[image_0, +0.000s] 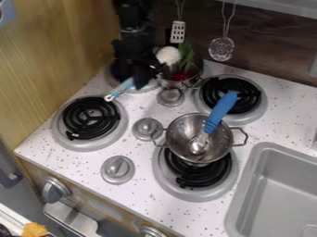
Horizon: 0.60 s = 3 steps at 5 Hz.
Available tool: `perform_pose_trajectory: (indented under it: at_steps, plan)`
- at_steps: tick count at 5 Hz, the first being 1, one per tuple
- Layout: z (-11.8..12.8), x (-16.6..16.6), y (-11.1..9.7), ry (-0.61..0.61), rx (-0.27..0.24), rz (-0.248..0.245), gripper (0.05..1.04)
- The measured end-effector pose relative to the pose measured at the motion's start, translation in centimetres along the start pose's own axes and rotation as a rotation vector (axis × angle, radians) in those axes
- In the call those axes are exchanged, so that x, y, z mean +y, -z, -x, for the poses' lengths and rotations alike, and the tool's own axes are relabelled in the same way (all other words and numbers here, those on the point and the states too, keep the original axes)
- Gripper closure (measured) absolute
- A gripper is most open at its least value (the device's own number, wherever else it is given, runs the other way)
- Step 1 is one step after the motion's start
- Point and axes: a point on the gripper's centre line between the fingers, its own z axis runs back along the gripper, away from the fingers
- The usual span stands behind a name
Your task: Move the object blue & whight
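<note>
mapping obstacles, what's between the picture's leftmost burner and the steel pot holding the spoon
A round silver knob on the counter, in the camera view.

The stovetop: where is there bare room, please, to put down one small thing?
The stovetop is bare between the nearest top knob, the front edge and the burner under the steel pot. The left burner carries nothing. It is crowded at the back, around the arm, the blue-and-white utensil and the vegetable pot.
</note>
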Motion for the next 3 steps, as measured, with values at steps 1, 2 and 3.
perform_pose_trajectory:
  at_steps: [1,2,3]
  plan:
    - [-0.7,0.1,1.5,0.130,-0.023,0.002,0.835]
    - [-1.1,1.4,1.9,0.177,-0.036,-0.029,0.835]
    - [-1.0,2.5,1.2,0.163,-0.020,-0.051,0.835]
